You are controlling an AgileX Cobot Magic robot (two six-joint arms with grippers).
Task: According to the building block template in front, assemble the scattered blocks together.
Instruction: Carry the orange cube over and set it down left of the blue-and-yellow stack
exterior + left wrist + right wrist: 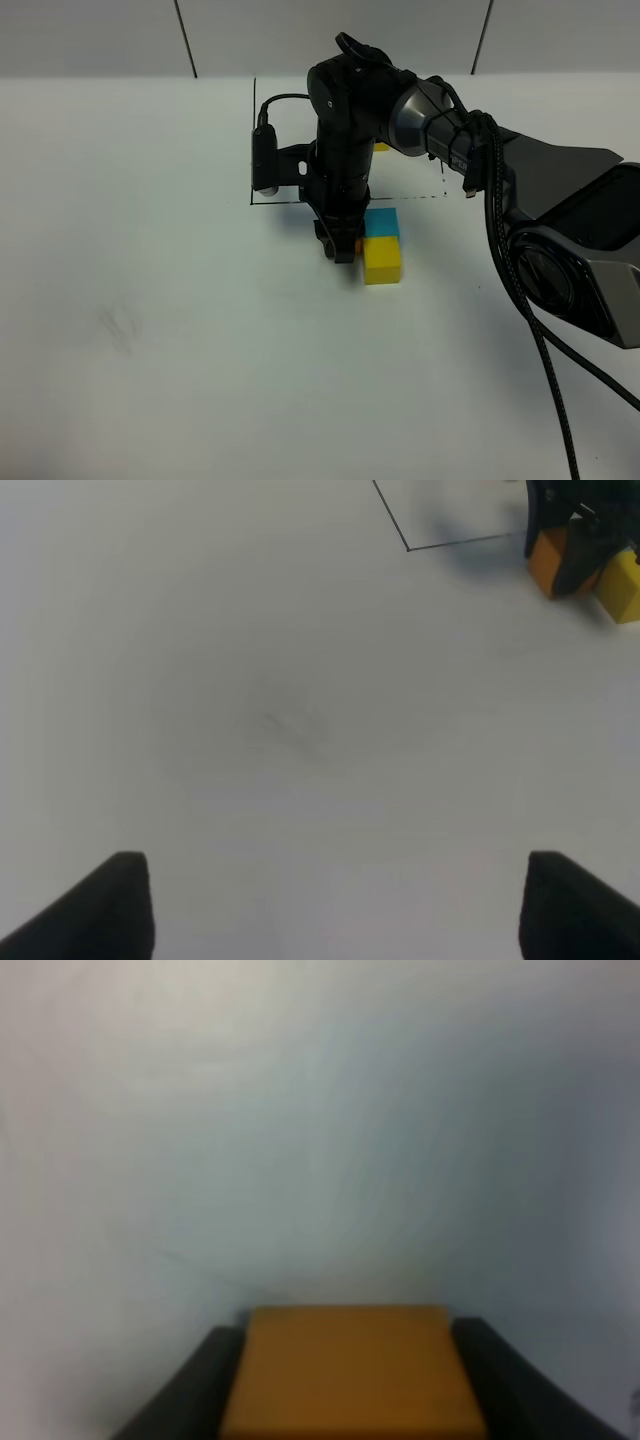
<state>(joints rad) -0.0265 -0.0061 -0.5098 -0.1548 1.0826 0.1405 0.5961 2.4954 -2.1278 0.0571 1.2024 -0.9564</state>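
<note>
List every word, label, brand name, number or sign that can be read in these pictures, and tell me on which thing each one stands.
None: no view shows readable text.
The blue block, yellow block and orange block have plain faces.
The thin black line drawn on the table is only a frame, not writing.
The right arm and its end effector show no legible label; the left end effector shows none either.

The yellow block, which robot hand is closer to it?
The right one. The right gripper sits just beside the yellow block, clamped on the orange block. The left gripper is open, far off over bare table.
</note>
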